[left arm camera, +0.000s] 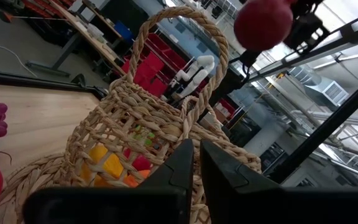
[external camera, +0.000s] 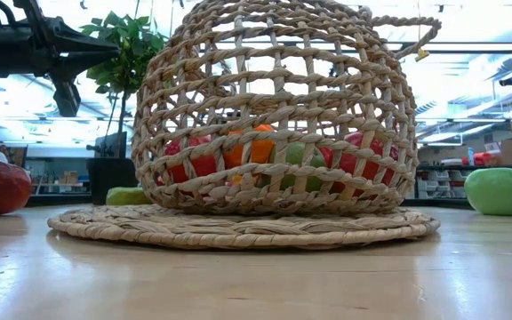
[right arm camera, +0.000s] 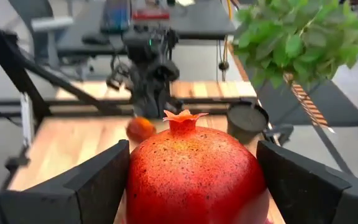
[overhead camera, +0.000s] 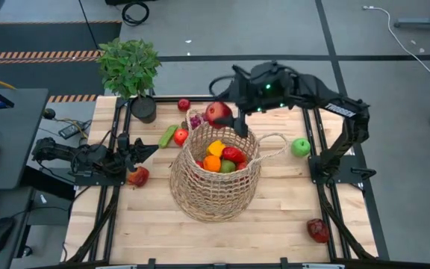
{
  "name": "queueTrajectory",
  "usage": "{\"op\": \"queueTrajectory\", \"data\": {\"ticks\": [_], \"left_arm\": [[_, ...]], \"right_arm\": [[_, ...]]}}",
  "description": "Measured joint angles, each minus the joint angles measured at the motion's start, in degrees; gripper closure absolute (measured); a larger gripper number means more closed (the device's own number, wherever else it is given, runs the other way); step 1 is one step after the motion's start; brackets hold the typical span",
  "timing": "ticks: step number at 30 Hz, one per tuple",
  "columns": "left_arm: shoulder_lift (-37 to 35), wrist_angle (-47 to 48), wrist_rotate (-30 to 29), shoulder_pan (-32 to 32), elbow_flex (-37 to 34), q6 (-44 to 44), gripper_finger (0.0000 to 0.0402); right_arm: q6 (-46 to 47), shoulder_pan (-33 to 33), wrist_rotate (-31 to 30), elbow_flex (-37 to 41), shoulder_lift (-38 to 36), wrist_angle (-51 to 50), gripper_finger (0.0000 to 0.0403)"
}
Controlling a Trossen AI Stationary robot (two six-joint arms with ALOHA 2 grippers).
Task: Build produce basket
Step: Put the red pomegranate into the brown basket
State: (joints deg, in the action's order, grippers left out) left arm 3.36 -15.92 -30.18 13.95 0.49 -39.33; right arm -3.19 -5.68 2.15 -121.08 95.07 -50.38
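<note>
1. The left gripper [overhead camera: 136, 152] hovers above the left side of the surface [overhead camera: 275, 217], its jaws closed on nothing and pointed toward the basket.
2. A red fruit [overhead camera: 138, 176] lies on the surface just beside the left gripper.
3. A potted plant [overhead camera: 131, 69] stands at the far left corner; near it lie a small red fruit [overhead camera: 184, 104], a green cucumber [overhead camera: 168, 135], a red apple [overhead camera: 181, 137] and purple grapes [overhead camera: 197, 119].
4. The basket [overhead camera: 215, 190] sits at the middle of the surface, holding a yellow pepper [overhead camera: 216, 148], an orange [overhead camera: 212, 163], a red piece [overhead camera: 232, 155] and a green piece [overhead camera: 227, 167].
5. The right gripper [overhead camera: 222, 113] hangs above the basket's far rim, its jaws clamped on either side of a pomegranate [right arm camera: 194, 177].
6. A green apple [overhead camera: 300, 147] lies to the right of the basket, beside its loop handle [overhead camera: 275, 146].
7. A dark red fruit [overhead camera: 318, 230] lies near the front right corner.
</note>
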Motion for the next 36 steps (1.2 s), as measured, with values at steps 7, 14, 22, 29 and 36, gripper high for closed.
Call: {"op": "queueTrajectory", "data": {"ticks": [7, 14, 22, 29, 36], "left_arm": [[0.0, 0.0, 0.0, 0.0, 0.0, 0.0, 0.0367], [0.0, 0.0, 0.0, 0.0, 0.0, 0.0, 0.0367], [0.0, 0.0, 0.0, 0.0, 0.0, 0.0, 0.0367], [0.0, 0.0, 0.0, 0.0, 0.0, 0.0, 0.0366], [0.0, 0.0, 0.0, 0.0, 0.0, 0.0, 0.0365]], "right_arm": [[-0.5, 1.5, -2.8, 0.1, 5.0, -10.7, 0.0054], [-2.1, 1.3, -2.6, 0.1, 11.1, -17.8, 0.0054], [2.1, -1.6, -2.6, 0.1, 16.6, -20.3, 0.0054], [7.5, -3.4, -3.6, 0.2, 19.4, -18.7, 0.0054], [9.7, -2.7, 7.4, 0.3, 19.3, -17.4, 0.0054]]}}
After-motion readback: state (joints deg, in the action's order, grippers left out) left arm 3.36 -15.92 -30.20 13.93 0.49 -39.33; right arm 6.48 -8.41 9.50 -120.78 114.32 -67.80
